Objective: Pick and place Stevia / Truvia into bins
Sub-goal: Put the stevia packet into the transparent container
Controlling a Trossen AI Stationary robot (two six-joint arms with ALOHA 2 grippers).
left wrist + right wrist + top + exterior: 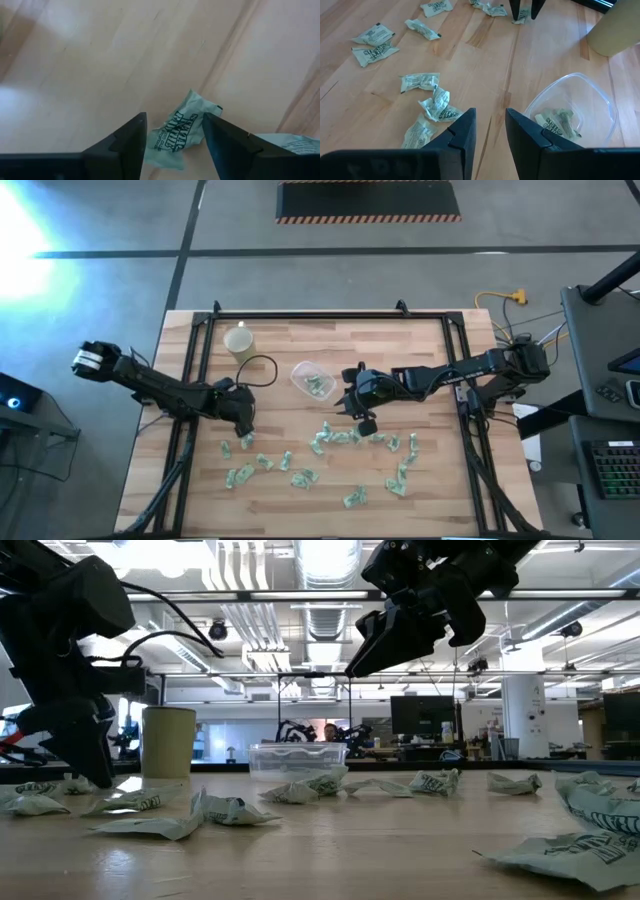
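1. Here, the left gripper (pixel 174 134), fingers spread, straddles one crumpled pale green-and-white paper sachet (pixel 176 131) at the table's 8 o'clock.
2. Sachets look light, soft and crushable; pinching across the creased middle seems best.
3. The small clear plastic tub (pixel 312 378) holds sachets near centre.
4. The right gripper (pixel 490 125), fingers parted and empty, hovers at the tub's 3 o'clock.

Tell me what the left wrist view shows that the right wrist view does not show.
Only the left wrist view shows close up the left gripper open around one sachet, with its print readable. Only the right wrist view shows the tub holding sachets, the yellow cup, many scattered sachets and the right gripper. Both show the wooden table.
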